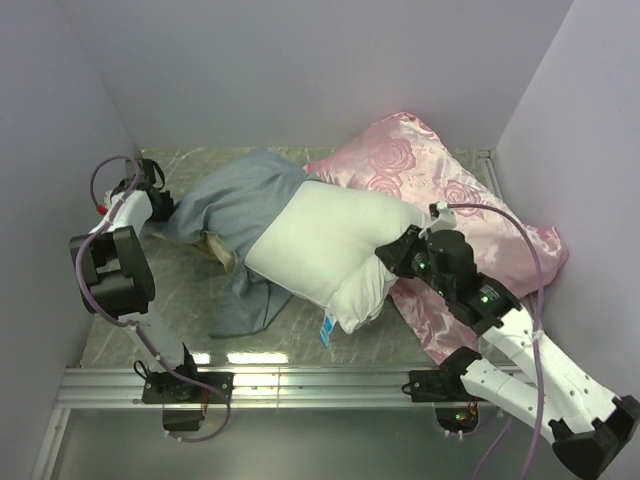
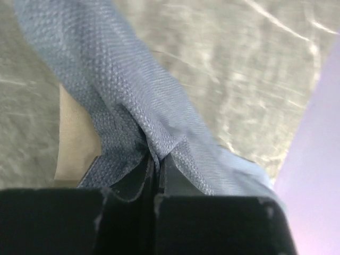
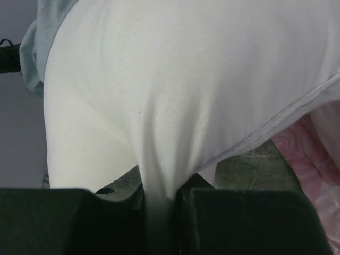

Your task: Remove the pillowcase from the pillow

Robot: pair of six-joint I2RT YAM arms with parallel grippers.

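Two pinches, left tool (image 2: 156, 171) on pillowcase (image 2: 106, 90) edge, right tool (image 3: 159, 197) on pillow (image 3: 186, 79)

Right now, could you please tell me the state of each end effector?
Left end effector: shut on the pillowcase.
Right end effector: shut on the pillow.

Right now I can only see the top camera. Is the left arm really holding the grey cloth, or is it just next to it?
Observer: It is holding it. In the left wrist camera the left jaws are shut on a fold of the pillowcase, with its grey-blue side facing out.
Operator: And the other arm? It hides its own tip from me.
Observer: The right wrist camera shows the right jaws pinching a ridge of the white pillow.
Operator: Is it touching the pink one too?
Observer: No. The pink cushion lies off to the side, apart from those jaws.
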